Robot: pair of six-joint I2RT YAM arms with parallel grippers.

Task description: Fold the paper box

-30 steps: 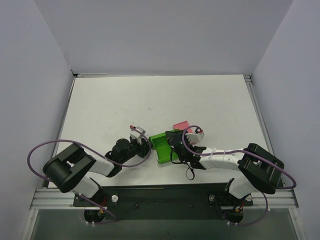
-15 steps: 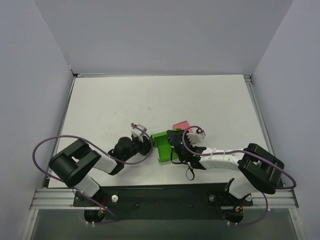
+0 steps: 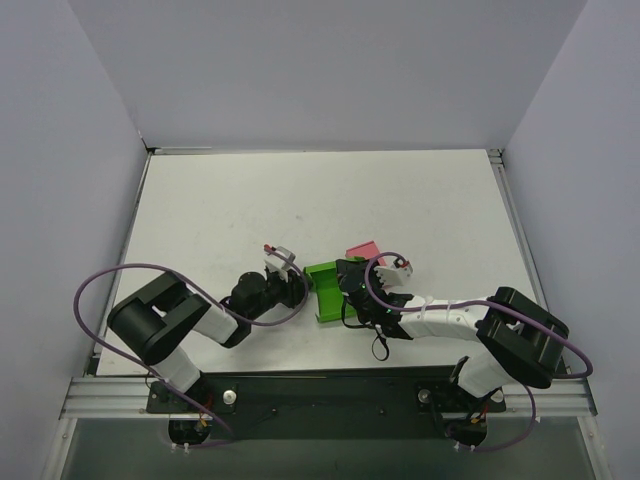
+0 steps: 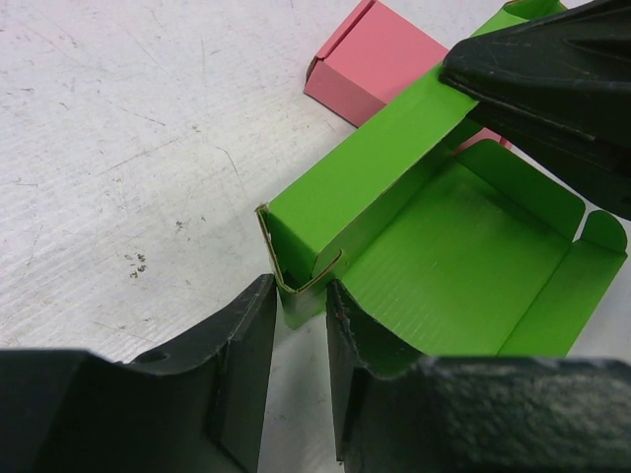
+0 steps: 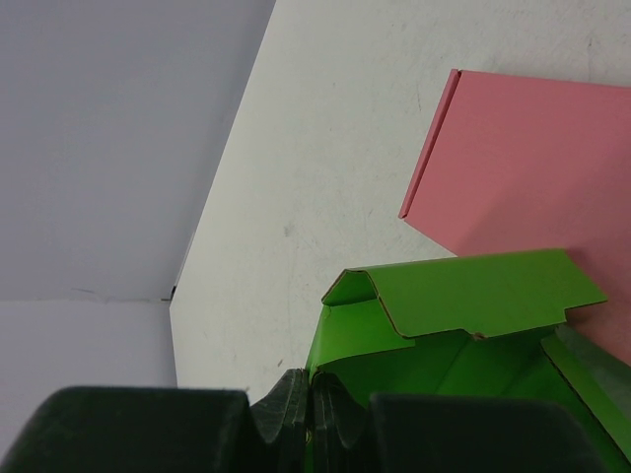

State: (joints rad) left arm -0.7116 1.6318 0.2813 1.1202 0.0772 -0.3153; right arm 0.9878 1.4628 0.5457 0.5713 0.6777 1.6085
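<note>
The paper box (image 3: 322,293) is bright green and lies open on the table between my two grippers, its flaps spread. My left gripper (image 4: 300,320) is open at the box's left corner. That folded corner (image 4: 296,281) sits just at the mouth of the jaws, with a gap to the left finger (image 4: 246,345). My right gripper (image 5: 314,399) is shut on the edge of the green box's wall (image 5: 394,335). In the left wrist view its black fingers (image 4: 552,69) pinch the top of the upright wall. From above, the right gripper (image 3: 349,283) is over the box's right side.
A flat pink box (image 3: 360,249) lies just behind the green one, touching or nearly touching it, also in the wrist views (image 4: 380,59) (image 5: 532,158). White table (image 3: 300,200) spreads beyond, enclosed by grey walls on three sides.
The left arm's elbow and shoulder have swung to the right while its gripper stayed at the box's left corner. The right arm and the box have hardly moved.
</note>
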